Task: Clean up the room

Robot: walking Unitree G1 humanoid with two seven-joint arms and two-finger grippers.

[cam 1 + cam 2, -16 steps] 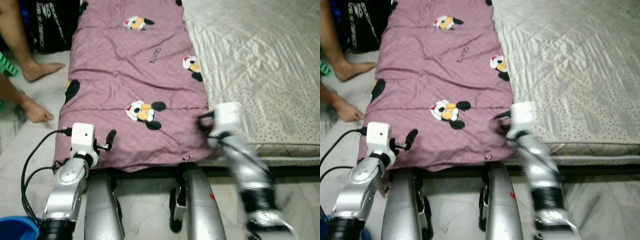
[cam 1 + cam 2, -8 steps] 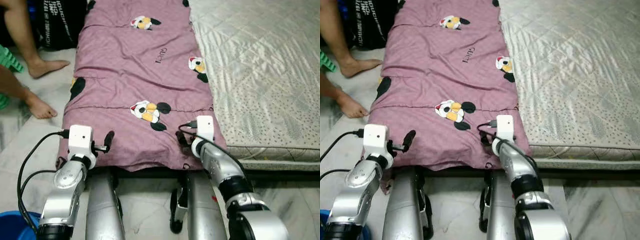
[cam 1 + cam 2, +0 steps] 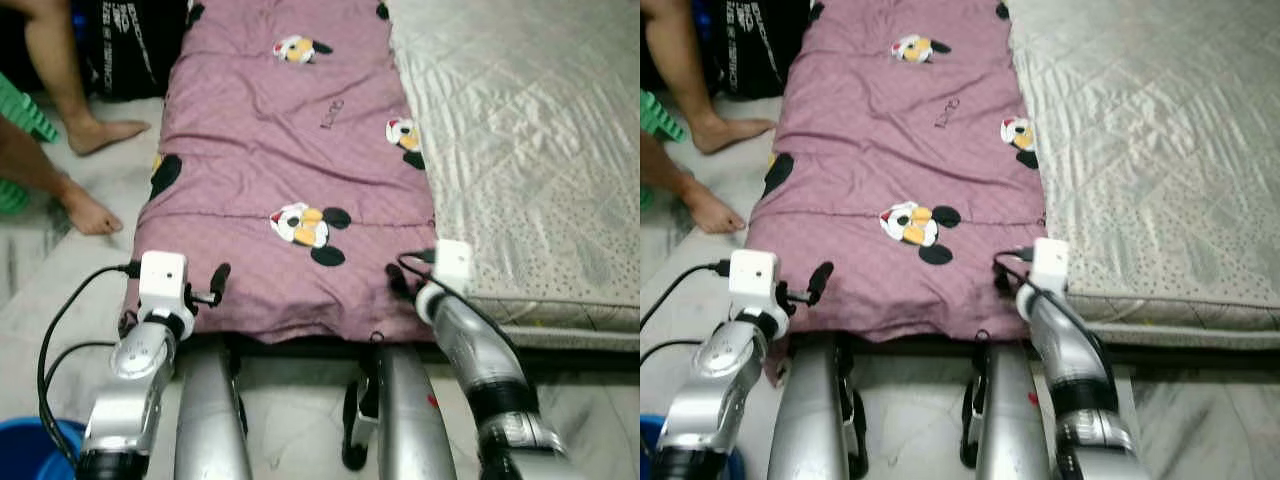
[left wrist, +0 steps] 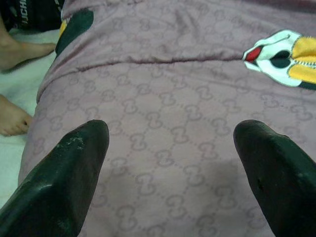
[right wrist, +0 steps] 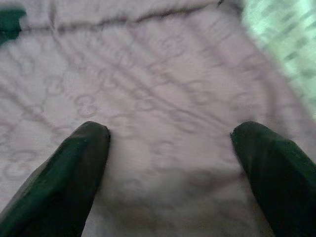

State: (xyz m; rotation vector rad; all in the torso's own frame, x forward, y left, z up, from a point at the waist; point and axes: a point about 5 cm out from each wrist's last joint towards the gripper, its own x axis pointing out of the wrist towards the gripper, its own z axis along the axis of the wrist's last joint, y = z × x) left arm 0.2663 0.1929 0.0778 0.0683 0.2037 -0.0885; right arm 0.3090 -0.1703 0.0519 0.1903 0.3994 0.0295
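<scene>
A mauve quilted blanket printed with cartoon mice (image 3: 290, 170) lies spread flat along the left strip of the bed, its near hem hanging over the edge at six o'clock. To its three o'clock the pale grey stitched mattress (image 3: 530, 150) is bare.

The left gripper (image 3: 217, 283) hovers over the blanket's near left corner at seven o'clock, fingers (image 4: 64, 182) spread wide with only cloth between them. The right gripper (image 3: 398, 282) is at the near right corner at five o'clock, likewise parted and grasping nothing.

Over the last second the right arm has dipped lower at that corner and is still moving; the left arm has held its place. Both pincers now bracket the hem, which suggests a two-handed grip on the blanket may follow.

At ten o'clock, a person's bare feet (image 3: 95, 215) rest on the pale floor (image 3: 60, 260).
</scene>
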